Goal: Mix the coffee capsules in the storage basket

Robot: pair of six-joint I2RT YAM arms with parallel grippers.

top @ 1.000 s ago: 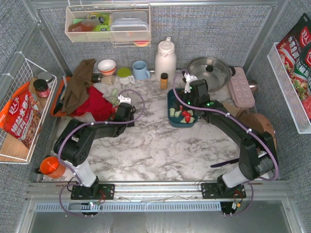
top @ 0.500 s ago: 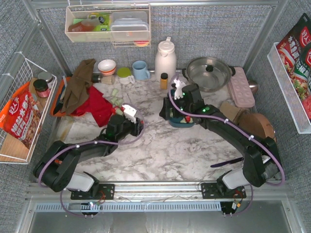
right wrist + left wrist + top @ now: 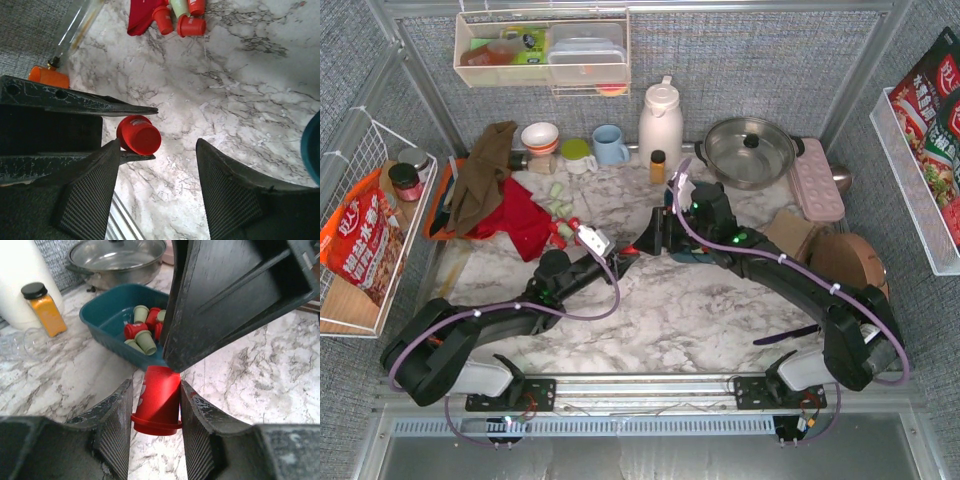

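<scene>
Left claw (image 3: 156, 412) is clamped on one red capsule (image 3: 159, 395), a pad pressed to each side and the flanged end nearest its wrist camera. Right claw (image 3: 159, 150) stands wide. That capsule sits between its pads, close to the one at 9 o'clock; whether they touch cannot be told.

From above, both arms meet near the centre of the marble table (image 3: 660, 310). Only this view shows the wire rack (image 3: 345, 300) at 9 o'clock, holding a red packet (image 3: 360, 240), and the wall tray (image 3: 470, 75) at 12 o'clock with its boxes. The pot (image 3: 750, 150) sits lidded at 1 o'clock. From here the right arm hides nearly all of the basket (image 3: 115, 310), and the held capsule is a mere red speck.

Only the left wrist view looks into the basket, which lies just beyond the held capsule at 11 o'clock. It holds a handful of red and green capsules (image 3: 142, 332), mixed and bunched at one end, with the rest of its floor bare.

The right wrist view catches just a teal sliver of the basket at 3 o'clock. It also shows loose capsules (image 3: 187, 20) on the table at 12 o'clock, beside a red cloth (image 3: 142, 17).
</scene>
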